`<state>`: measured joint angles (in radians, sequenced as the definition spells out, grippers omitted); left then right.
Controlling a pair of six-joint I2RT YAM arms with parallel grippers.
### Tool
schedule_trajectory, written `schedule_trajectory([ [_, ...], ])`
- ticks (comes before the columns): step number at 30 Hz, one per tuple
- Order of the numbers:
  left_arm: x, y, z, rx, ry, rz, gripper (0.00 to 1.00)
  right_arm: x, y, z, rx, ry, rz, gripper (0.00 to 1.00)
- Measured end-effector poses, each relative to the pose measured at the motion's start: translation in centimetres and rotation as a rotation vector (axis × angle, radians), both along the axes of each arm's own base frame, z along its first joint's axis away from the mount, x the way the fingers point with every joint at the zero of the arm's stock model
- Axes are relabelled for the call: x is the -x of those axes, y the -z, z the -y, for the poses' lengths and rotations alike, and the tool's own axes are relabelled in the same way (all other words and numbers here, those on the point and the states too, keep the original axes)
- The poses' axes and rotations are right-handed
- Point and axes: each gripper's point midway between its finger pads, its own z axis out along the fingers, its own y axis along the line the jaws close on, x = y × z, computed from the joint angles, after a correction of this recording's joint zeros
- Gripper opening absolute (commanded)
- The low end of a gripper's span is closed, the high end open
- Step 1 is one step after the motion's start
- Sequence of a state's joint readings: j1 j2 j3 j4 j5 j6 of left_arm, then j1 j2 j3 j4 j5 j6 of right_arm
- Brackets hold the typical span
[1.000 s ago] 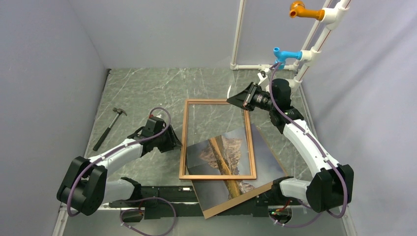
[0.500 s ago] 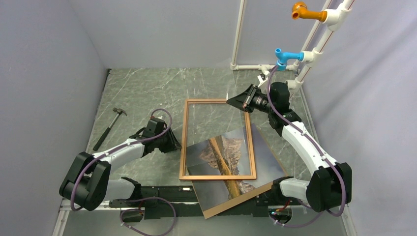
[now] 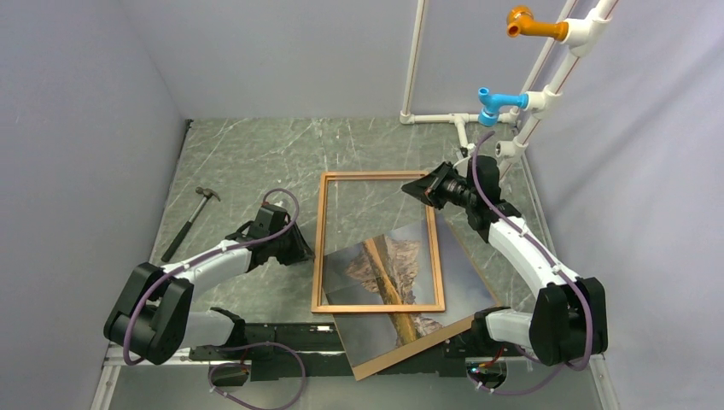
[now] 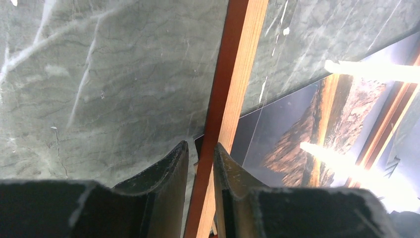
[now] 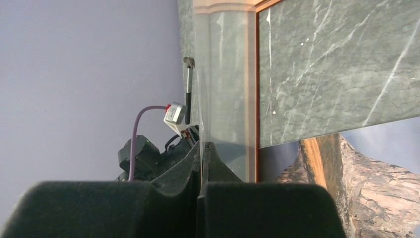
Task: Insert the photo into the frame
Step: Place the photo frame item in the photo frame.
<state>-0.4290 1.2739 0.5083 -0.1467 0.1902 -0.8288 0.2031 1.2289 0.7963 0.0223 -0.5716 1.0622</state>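
Photo (image 3: 380, 265) lay face up on the counter (image 3: 248, 162), skewed against the frame (image 3: 380, 306). Its far part showed inside the frame opening. Its near part ran out past the near rail, on top of the brown backing board (image 3: 401, 353).

The frame lay flat, with no corner of the print seated in it.

Left gripper (image 4: 200, 146) was at the outer side of the frame's left rail, no finger inside the opening. A thin dark sliver showed by the outer finger; the rail was not between the fingers.

Right gripper (image 5: 200, 145) was clenched at the far right corner, apparently on a thin clear pane (image 5: 225, 99) rising from between its fingers. I took this for the glazing.

Hammer (image 3: 189, 222) lay well apart on the left, out of the way.

Judgement: the step in hand was taking control of frame and pane so the print could be squared to the opening.

Notes for doing it well:
- Confirm a firm pinch on the left rail before any lift; the moulding is thin and could twist.
- Raise pane and rail together and low, so the print does not drag.
- Rotate the frame to the print, not the reverse, since neither gripper holds the print.
- Watch the overhang at the near counter edge.
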Motion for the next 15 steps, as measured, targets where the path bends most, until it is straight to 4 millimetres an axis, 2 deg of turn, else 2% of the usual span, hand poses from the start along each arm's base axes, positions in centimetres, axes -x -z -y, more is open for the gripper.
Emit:
schedule_trajectory([
  [15, -0.1, 0.0, 0.1, -0.011, 0.006, -0.006, 0.27, 0.5, 1.9, 0.3, -0.006, 0.024, -0.068, 0.00],
])
